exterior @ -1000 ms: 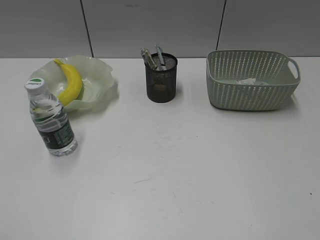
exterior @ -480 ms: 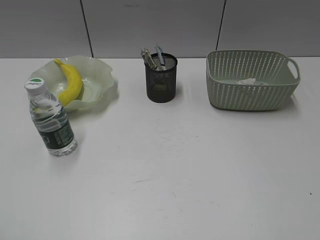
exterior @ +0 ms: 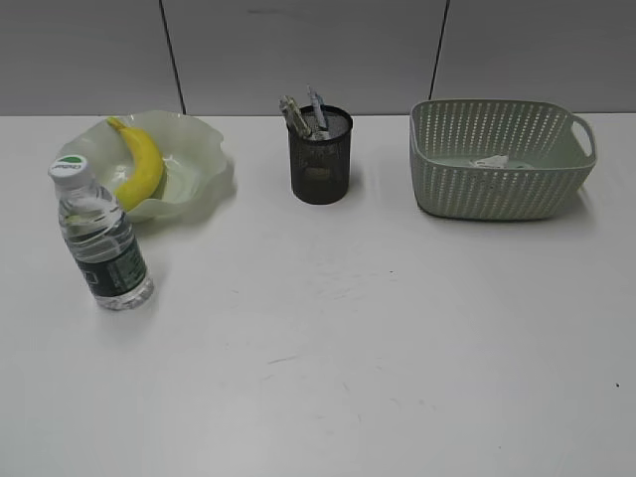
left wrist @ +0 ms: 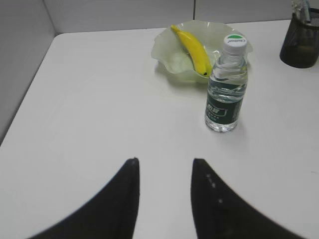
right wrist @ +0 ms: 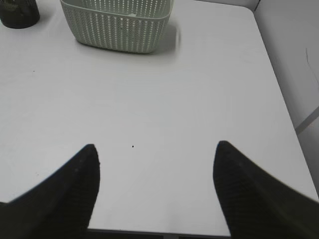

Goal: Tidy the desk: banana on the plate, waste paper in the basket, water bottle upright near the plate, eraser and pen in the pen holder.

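The yellow banana (exterior: 141,162) (left wrist: 191,45) lies in the pale green wavy plate (exterior: 204,169) (left wrist: 164,47) at the back left of the white desk (exterior: 378,328). Just in front of the plate the water bottle (exterior: 100,237) (left wrist: 227,85) stands upright. The black mesh pen holder (exterior: 320,156) (left wrist: 300,42) holds pens; the eraser is not visible. White waste paper (exterior: 491,161) lies inside the green basket (exterior: 497,159) (right wrist: 119,22). My left gripper (left wrist: 164,162) is open and empty, well short of the bottle. My right gripper (right wrist: 155,145) is wide open and empty over bare desk. Neither arm appears in the exterior view.
Grey partition walls stand behind the desk and along its left and right sides. The desk's right edge (right wrist: 279,94) and near edge show in the right wrist view.
None in the exterior view; the objects stay where they were.
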You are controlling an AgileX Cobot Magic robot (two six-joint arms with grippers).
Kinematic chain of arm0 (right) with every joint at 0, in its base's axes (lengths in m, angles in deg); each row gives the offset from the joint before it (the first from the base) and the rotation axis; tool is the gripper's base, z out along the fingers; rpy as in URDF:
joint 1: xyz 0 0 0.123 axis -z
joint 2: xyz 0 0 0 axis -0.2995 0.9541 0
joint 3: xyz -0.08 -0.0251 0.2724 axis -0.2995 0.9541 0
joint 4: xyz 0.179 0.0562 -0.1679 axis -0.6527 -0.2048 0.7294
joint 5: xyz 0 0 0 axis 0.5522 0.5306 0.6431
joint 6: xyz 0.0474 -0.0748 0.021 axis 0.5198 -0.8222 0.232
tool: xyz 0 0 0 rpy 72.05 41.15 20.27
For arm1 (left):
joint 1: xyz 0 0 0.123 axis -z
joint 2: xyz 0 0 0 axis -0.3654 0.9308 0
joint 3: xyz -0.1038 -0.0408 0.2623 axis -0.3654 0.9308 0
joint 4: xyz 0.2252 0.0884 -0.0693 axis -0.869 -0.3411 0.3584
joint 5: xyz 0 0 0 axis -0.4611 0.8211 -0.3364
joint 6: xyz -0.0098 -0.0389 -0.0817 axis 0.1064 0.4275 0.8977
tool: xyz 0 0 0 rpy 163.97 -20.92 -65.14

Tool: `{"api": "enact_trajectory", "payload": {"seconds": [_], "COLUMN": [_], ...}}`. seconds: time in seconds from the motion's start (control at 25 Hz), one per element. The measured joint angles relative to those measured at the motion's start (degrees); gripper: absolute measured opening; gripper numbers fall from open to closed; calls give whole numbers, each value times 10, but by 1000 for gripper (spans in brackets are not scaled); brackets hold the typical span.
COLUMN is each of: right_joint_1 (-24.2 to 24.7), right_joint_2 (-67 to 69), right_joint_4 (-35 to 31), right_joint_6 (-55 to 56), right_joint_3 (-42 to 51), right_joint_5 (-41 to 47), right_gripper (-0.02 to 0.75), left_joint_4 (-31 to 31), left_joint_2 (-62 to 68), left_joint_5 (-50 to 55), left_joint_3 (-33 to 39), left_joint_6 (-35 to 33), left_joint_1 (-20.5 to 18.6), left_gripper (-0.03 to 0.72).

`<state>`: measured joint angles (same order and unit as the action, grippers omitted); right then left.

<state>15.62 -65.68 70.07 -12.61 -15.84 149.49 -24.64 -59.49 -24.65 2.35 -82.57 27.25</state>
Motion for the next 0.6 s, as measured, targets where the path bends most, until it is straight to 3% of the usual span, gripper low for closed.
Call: {"api": "enact_trajectory", "payload": {"seconds": [0.6], "right_joint_1": [4], "right_joint_2": [0], "right_joint_4": [0], "right_joint_6": [0], "right_joint_3": [0], "right_joint_5": [-1], "right_gripper": [561], "left_joint_4": [0], "left_joint_2": [-1], "left_joint_5": [-1], "left_joint_3": [0], "left_joint_6": [0], "left_joint_1": [-13], "left_gripper": [242]}}
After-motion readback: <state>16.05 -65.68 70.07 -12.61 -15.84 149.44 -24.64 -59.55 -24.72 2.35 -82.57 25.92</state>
